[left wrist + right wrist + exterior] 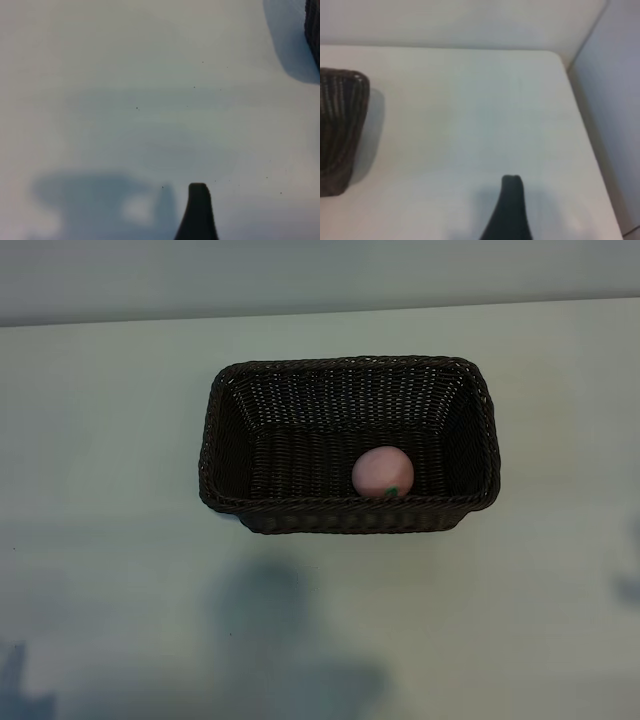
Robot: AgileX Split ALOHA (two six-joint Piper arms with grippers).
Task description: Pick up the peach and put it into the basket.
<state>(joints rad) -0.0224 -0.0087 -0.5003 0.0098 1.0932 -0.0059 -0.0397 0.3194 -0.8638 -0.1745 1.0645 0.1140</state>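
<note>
Peach [381, 472] inside the basket [228, 430], resting on the woven floor against the near long wall, toward the right half as the exterior view shows it. Pale pink, round, with a small green mark on its lower edge next to the wall. Nothing touches it apart from the basket.

Basket sits on the white table [100, 540], long sides running across the exterior view, rim up and level. Dark weave, braided rim, rounded corners. No other contents visible.

Neither arm shows in the exterior view; only soft shadows fall on the table in front of the basket.

Left gripper: one dark fingertip [198, 210] visible in the left wrist view, over bare table, basket corner [314, 30] well off at the frame edge. Jaws stand wide, holding nothing.

Right gripper: one dark fingertip [510, 207] in the right wrist view, above the table, basket end [340, 130] well apart to the side. Jaws likewise wide and unloaded.
</note>
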